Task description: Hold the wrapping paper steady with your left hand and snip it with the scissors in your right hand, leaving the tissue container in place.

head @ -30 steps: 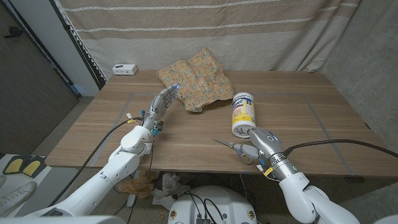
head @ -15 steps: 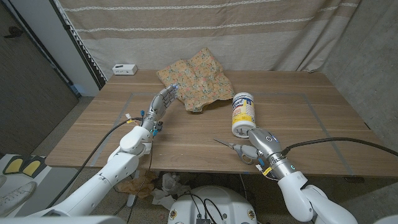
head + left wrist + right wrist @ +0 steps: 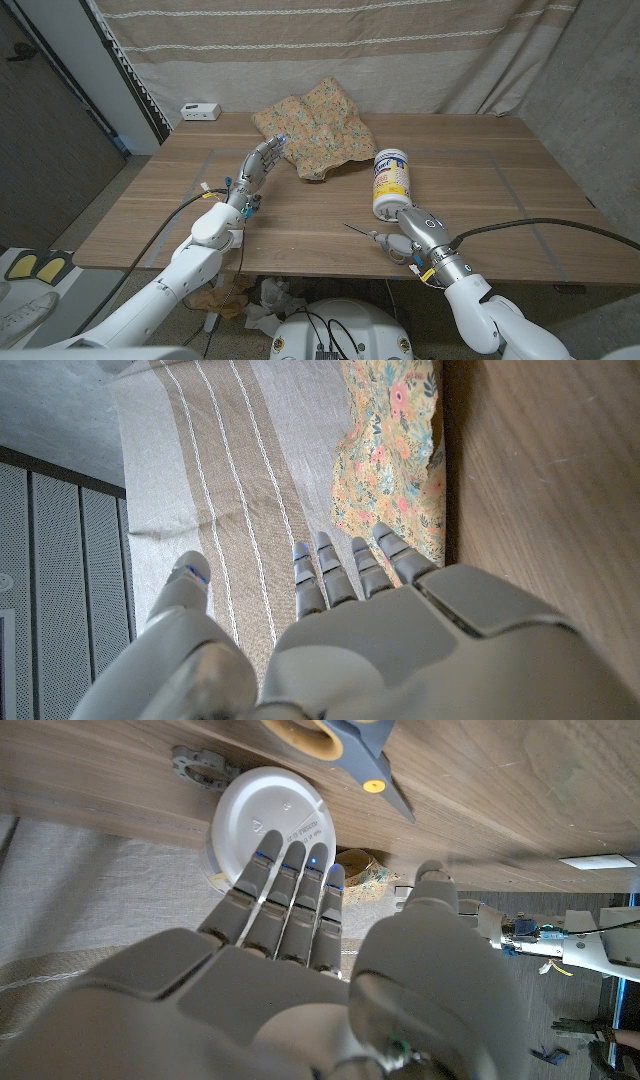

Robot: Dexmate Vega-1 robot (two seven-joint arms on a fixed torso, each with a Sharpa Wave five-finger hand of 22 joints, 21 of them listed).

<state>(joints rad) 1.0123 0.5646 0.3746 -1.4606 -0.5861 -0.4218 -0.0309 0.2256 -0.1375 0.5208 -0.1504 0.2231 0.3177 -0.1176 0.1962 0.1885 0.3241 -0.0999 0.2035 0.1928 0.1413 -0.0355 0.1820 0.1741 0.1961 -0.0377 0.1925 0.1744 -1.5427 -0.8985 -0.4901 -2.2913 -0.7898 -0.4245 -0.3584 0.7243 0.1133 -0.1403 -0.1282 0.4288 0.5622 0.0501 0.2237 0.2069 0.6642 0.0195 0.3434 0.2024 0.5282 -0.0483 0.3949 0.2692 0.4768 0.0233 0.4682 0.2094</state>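
Reaching out over the wooden table (image 3: 160,195), the left hand (image 3: 262,163) hangs with its fingers (image 3: 340,565) straight and side by side, the thumb set off to one side, and nothing in its grasp. Its fingertips point at the floral wrapping paper (image 3: 315,128) and sit just beside that sheet's near left edge; whether they actually touch it cannot be told from the head view, and the left wrist view shows no bare wood between fingers and paper. The paper itself lies crumpled at the far middle of the table, against the striped curtain (image 3: 330,45).

Over on the other side, the right hand (image 3: 421,228) is near the front edge, fingers extended and close together, thumb apart, holding nothing. The right wrist view shows its fingertips (image 3: 290,870) aimed toward the tissue container (image 3: 391,183), which lies on its side just beyond the hand, between it and the paper. And the scissors (image 3: 380,240)? Lying on the wood just to the left of the right hand, blades pointing away toward the table's middle, handles nearest the hand — ungripped. Whether the hand brushes the handles cannot be told.

A small white box (image 3: 201,111) sits at the far left corner.
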